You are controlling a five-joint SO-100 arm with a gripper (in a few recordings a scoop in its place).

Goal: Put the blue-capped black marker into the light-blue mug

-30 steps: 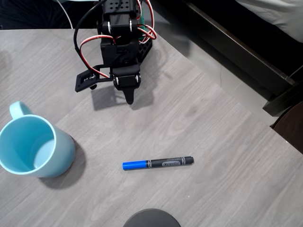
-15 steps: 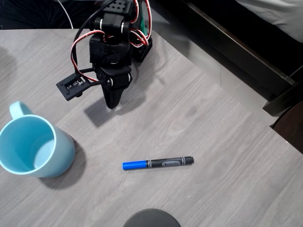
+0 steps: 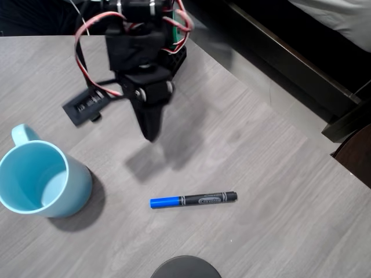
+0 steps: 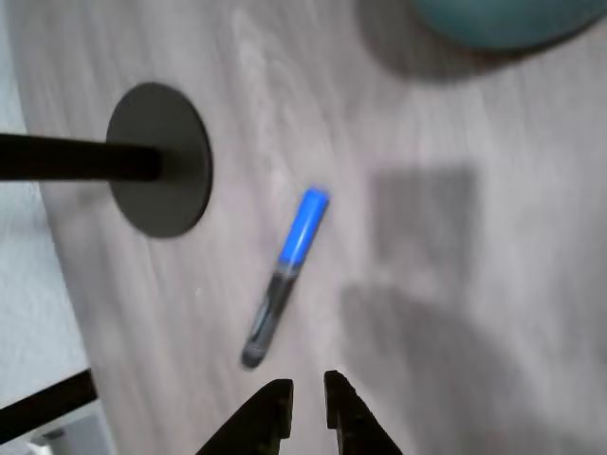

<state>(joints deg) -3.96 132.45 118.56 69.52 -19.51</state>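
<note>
Looking down, overhead view:
Mug: the light-blue mug (image 3: 42, 179) stands upright at the left edge of the grey table (image 3: 261, 191), mouth up, handle toward the top of the picture; its inside shows only pale blue glaze, nothing in it.
Marker: the blue-capped black marker (image 3: 193, 200) lies flat on the table, well to the right of the mug, blue cap pointing left, black end pointing right; it touches nothing but the tabletop.
Gripper: the gripper (image 3: 151, 132) hangs above the table, between mug and marker but nearer the top, tip pointing down the picture; its fingers form one dark point, holding nothing, touching nothing.
Base: a round dark base (image 3: 186, 267) sits at the bottom edge.

Wrist view:
Mug: its blurred blue-green underside (image 4: 503, 21) shows at the top right corner; contents hidden from here.
Marker: lying slantwise (image 4: 285, 277), blue cap up and right, black end down and left, just above the fingertips and apart from them.
Gripper: the two fingertips (image 4: 305, 398) stand nearly together with a thin gap, empty.
Stand: a dark round foot with a black rod (image 4: 159, 159) to the left.
</note>
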